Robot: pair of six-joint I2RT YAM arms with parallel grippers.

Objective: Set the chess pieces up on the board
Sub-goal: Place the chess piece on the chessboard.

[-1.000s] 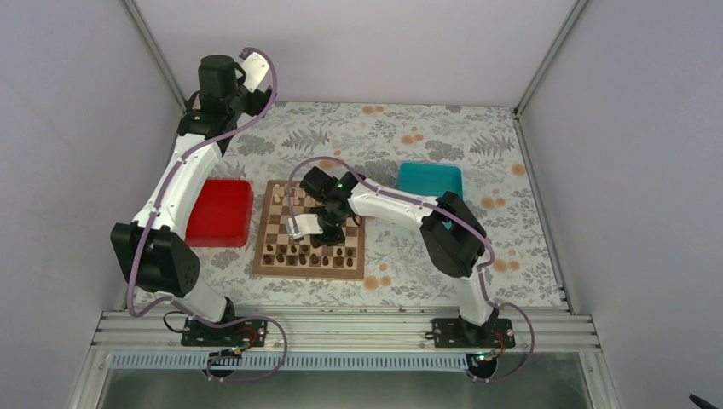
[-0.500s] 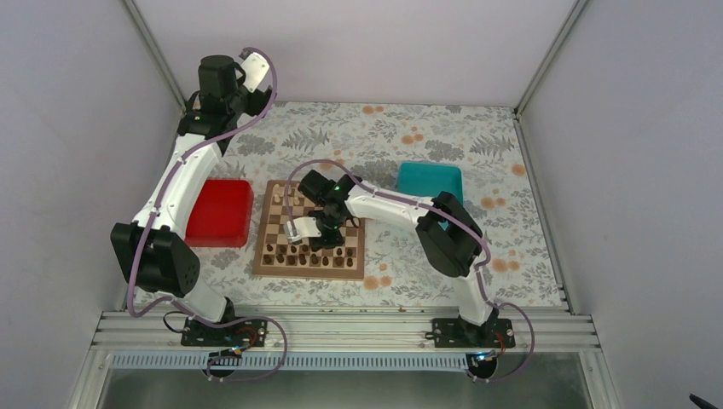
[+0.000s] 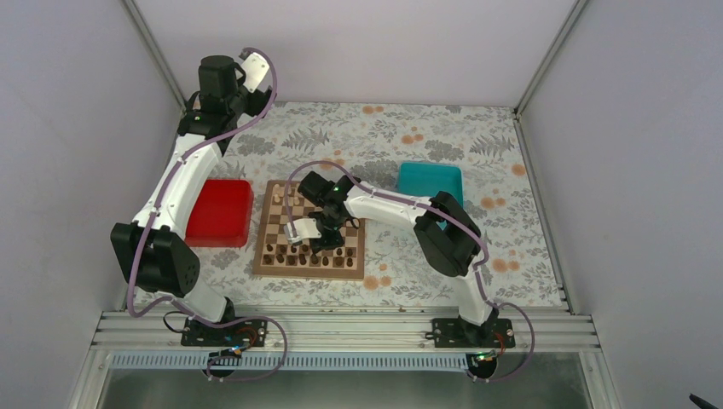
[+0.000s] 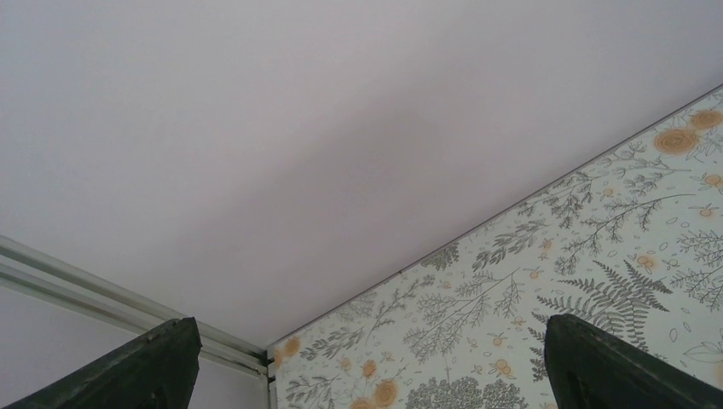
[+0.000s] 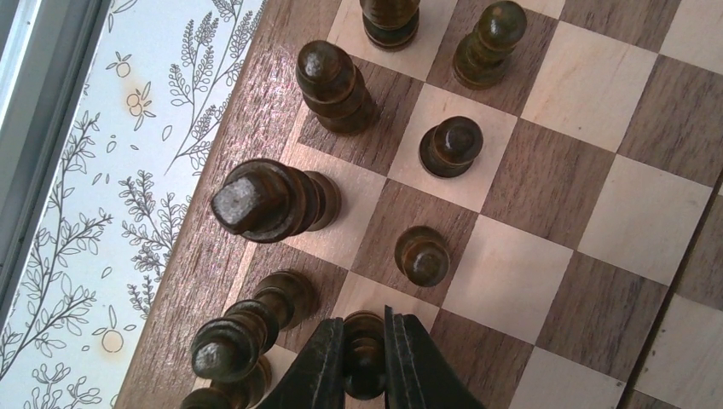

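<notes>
The right gripper (image 5: 365, 331) is pinched narrow on a dark piece (image 5: 365, 362), its two fingers pressed against the piece's sides. Whether the base touches the wood cannot be told. That piece sits in the second row in from the near border of the board (image 5: 631, 209). It is in line with two small round-headed neighbours (each alone on its own square) and just beside a taller figure on the border row. The other dark chess pieces (image 5: 266, 201) crowd that border row, so the fingers have little room on that side. Toward the board's middle the squares lie bare, and that side is open.

From above, the board lies at the middle of the floral bench (image 3: 511, 221). The dark rows run along its near edge, and a few pale pieces (image 3: 284, 198) stand at the far left corner. The red tray (image 3: 219, 211) sits just beside the board's left edge. The teal tray (image 3: 429, 179) is near the far right corner, apart from it. The right arm reaches in over the board's right edge.

The left gripper (image 4: 368, 322) stands wide with nothing between its fingers. It is held high at the far left corner, facing where the wall (image 4: 256, 128) meets the bench, well apart from the board.
</notes>
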